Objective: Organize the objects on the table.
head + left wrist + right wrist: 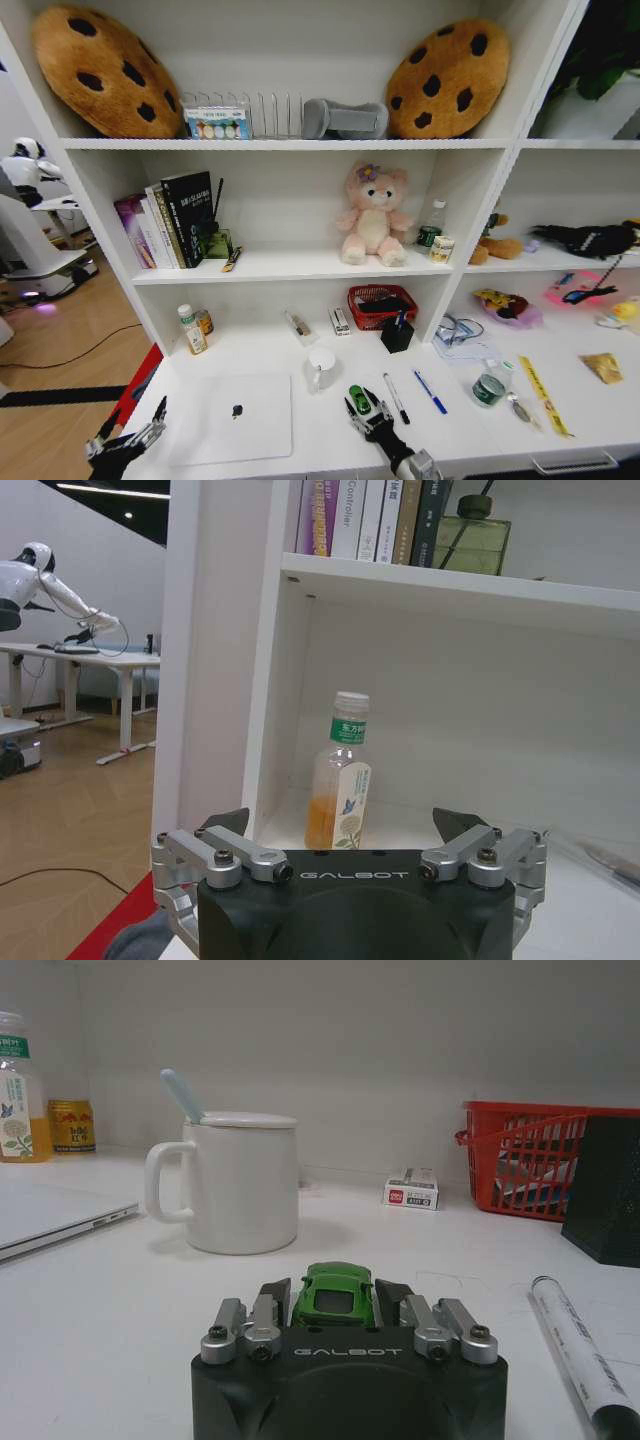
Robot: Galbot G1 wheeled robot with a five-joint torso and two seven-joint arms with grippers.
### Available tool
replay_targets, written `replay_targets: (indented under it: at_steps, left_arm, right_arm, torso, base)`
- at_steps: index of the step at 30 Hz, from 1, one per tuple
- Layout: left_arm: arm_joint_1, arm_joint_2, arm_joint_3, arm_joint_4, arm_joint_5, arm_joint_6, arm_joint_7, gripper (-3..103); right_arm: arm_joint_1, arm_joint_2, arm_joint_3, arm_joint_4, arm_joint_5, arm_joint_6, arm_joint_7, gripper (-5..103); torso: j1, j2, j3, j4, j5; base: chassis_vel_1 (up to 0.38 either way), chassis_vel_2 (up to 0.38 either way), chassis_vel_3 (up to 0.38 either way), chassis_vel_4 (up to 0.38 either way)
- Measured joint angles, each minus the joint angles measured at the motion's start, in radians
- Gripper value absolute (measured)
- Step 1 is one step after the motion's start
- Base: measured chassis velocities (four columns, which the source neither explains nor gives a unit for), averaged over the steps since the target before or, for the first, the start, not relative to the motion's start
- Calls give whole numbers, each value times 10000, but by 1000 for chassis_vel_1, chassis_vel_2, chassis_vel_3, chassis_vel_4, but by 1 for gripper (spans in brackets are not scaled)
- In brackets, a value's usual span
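While its left arm waits off the desk's near left corner, the robot's right gripper (pixel 366 408) sits low on the table (pixel 330 445) with the green toy car (pixel 336 1293) between its fingers; the right wrist view shows the two pads drawn in against the car's flanks, wheels apparently on the white top, a grip that looks suited to lifting the toy away cleanly. The left gripper (pixel 348 830) has its fingers spread wide and empty, aimed at a juice bottle (pixel 339 772) standing in the shelf's corner bay. Close around the car the desk is crowded: a white mug (pixel 234 1182) with a spoon in it stands just ahead, the black pen (pixel 396 398) and the blue pen (pixel 430 391) lie just to the right, and the silver laptop (pixel 231 418) lies shut to the left (a red basket (pixel 545 1170) and a black pen holder (pixel 397 334) sit farther back). Any forward move would probably meet the mug first; straight up looks the freest way out.
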Motion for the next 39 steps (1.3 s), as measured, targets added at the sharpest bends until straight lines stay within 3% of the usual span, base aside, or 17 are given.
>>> replay_targets:
  at_steps: [2,4,15,26,29,31,32,35,39]
  left_arm:
    - [8,43,88,-69,102,-12,2,100]
    - [8,57,142,-89,196,10,-20,100]
    - [9,70,180,-103,267,69,-63,100]
    - [14,71,180,-104,267,80,-76,100]
    - [14,71,179,-104,266,83,-77,100]
    - [14,71,177,-103,264,88,-77,100]
    - [14,71,177,-103,264,88,-77,100]
    - [14,71,175,-101,261,91,-75,100]
    - [14,71,175,-100,260,92,-73,100]
  right_arm:
    - [-64,-17,101,50,14,-7,3,40]
    - [-97,-50,150,61,20,-4,5,37]
    - [-548,-84,579,525,26,34,1,37]
    - [-2168,-489,2242,3909,690,-25,-75,37]
    - [-2159,-788,2516,4872,1208,-375,72,37]
    - [-807,-1617,2393,5694,2829,-1471,483,37]
    - [-807,-1617,2393,5694,2829,-1471,483,37]
    - [938,-2590,2182,5624,4016,-2040,760,37]
    - [2167,-3107,1936,5395,4815,-2326,868,37]
  torso:
    - [0,-1,0,0,1]
    - [0,-1,0,0,1]
    - [0,-1,0,1,1]
    - [0,0,0,-1,-2]
    - [0,0,0,0,-2]
    - [0,0,0,0,2]
    - [0,0,0,0,2]
    - [2,0,0,1,2]
    - [3,-1,1,3,1]
  base:
    - [0,0,0,0]
    - [0,0,0,0]
    - [0,0,0,0]
    - [0,0,0,0]
    - [0,0,0,0]
    - [0,0,0,0]
    - [0,0,0,0]
    - [0,0,0,0]
    - [0,0,0,0]
